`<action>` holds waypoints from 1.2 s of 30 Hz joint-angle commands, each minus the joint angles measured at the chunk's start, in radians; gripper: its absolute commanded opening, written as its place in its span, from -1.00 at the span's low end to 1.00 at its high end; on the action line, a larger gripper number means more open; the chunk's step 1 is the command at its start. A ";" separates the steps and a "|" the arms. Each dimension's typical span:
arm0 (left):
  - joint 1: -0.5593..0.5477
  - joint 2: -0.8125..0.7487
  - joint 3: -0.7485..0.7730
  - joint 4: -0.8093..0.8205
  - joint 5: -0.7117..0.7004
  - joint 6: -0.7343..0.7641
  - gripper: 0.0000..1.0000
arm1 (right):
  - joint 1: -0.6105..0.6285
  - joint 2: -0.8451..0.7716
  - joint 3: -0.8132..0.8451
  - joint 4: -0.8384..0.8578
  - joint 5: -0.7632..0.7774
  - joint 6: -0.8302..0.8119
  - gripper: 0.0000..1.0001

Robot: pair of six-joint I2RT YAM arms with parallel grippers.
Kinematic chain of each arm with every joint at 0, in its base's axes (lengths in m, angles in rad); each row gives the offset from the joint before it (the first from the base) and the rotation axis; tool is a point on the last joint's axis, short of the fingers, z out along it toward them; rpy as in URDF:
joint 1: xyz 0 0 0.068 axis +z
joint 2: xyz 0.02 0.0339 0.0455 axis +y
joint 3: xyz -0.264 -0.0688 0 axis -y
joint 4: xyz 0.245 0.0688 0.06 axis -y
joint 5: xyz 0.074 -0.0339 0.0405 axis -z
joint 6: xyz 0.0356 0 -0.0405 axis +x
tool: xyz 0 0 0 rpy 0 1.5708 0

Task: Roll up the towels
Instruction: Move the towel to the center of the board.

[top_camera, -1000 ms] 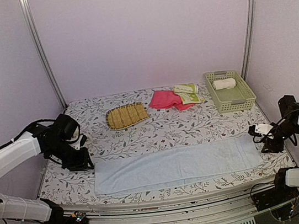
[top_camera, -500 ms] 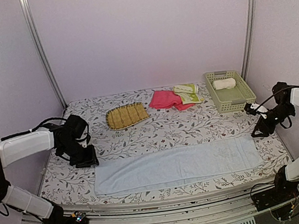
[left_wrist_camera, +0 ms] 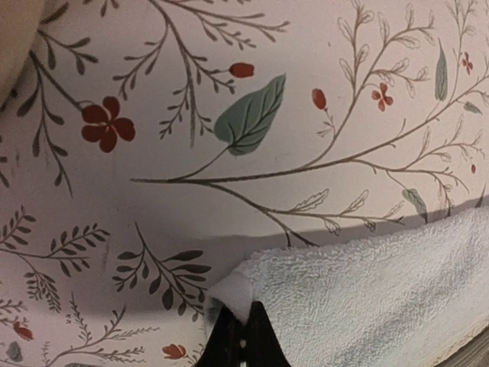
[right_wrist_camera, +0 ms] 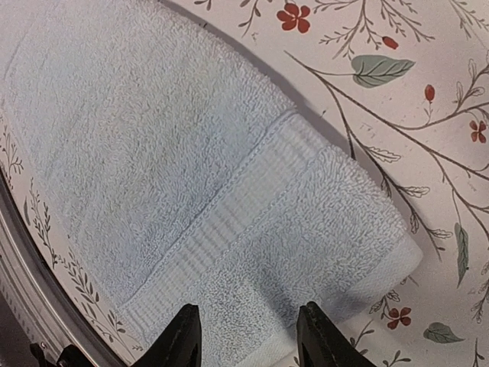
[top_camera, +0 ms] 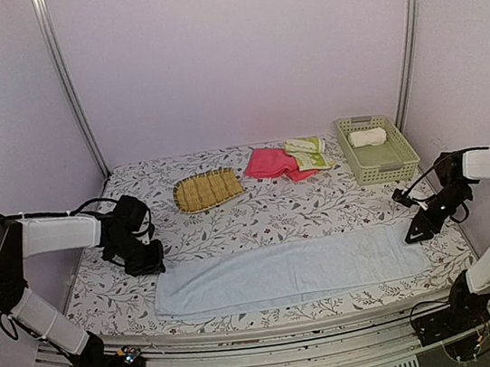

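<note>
Four towels are out on the flower-printed table (top_camera: 259, 216), and from the near edge I read them as on a clock. The light blue towel (top_camera: 289, 270) lies spread flat at 6 o'clock, its long side running along the near edge from about 7 to 5. At 12 o'clock sits the pink towel (top_camera: 268, 163), loosely bunched, with the yellow-green towel (top_camera: 307, 152) touching its right side. The cream-white towel (top_camera: 367, 137) is a small roll lying inside the pale green basket (top_camera: 383, 167) out at 2 o'clock. A tan slatted mat (top_camera: 207, 189) rests at 11 o'clock, apart from all the cloth.

The left gripper (top_camera: 149, 258) is down at 8 o'clock on the far left corner of the light blue towel. Seen from its wrist, the fingers (left_wrist_camera: 238, 342) are pressed together into one dark wedge, and the towel's corner stands up in a little peak at their tips, nipped between them.

The right gripper (top_camera: 418, 227) is at 4 o'clock, over the towel's right end. Its wrist view shows the two fingers (right_wrist_camera: 183, 338) spread well apart just above the woven band near that end, with nothing between them.
</note>
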 commanded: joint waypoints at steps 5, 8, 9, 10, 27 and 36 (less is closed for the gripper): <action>0.024 -0.097 -0.026 0.098 -0.107 -0.012 -1.00 | 0.028 0.041 -0.050 0.046 0.088 -0.019 -0.10; 0.043 -0.107 -0.029 0.085 -0.100 -0.017 -1.00 | 0.029 0.067 -0.051 0.090 0.146 0.005 -0.11; 0.046 -0.099 -0.024 0.072 -0.103 -0.018 -1.00 | 0.029 0.076 -0.046 0.102 0.159 0.023 -0.11; 0.048 -0.092 -0.021 0.060 -0.109 -0.020 -1.00 | 0.029 0.089 -0.041 0.113 0.171 0.033 -0.11; 0.038 -0.230 0.004 0.020 -0.086 -0.056 -0.63 | 0.030 0.045 0.170 -0.023 0.089 0.131 -0.08; -0.137 -0.201 0.010 0.061 0.048 -0.023 -0.65 | 0.046 0.113 0.169 0.025 0.024 0.195 -0.27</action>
